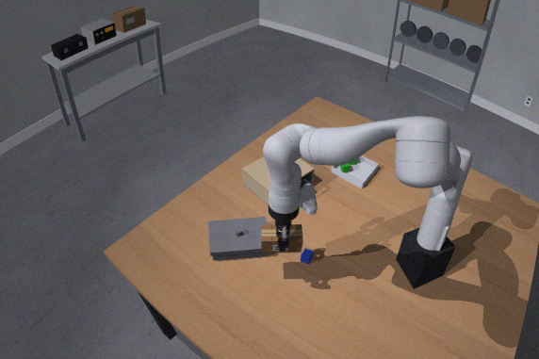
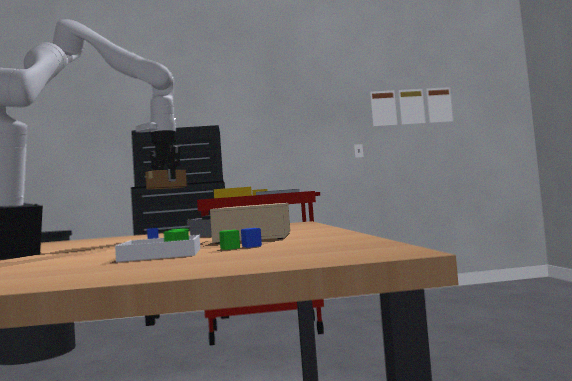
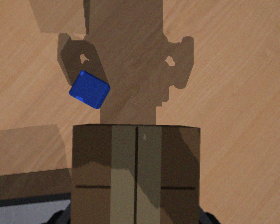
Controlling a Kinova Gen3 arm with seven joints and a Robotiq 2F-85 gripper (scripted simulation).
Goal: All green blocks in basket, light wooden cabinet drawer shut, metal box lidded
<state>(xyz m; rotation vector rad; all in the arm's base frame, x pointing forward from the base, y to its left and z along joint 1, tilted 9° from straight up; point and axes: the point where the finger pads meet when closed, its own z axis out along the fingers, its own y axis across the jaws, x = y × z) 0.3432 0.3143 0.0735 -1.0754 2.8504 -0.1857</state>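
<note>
On the desk's (image 1: 198, 302) left sits the flat grey lid (image 1: 236, 236); right of it, the end effector (image 1: 283, 242) hangs aloft, clenched on a taped cardboard box (image 1: 282, 236). Farther right, green blocks (image 1: 347, 167) lie in the basket (image 1: 359, 176). Judging by looks, the box is light but crushable, best held across its middle.

No writing can be read anywhere. The three sheets (image 2: 411, 107) on the wall, well away from the end effector (image 2: 165, 171), carry only coloured bars at the top. The taped cardboard box (image 3: 136, 170) in the end effector shows no print, only dark marks too small to tell.
</note>
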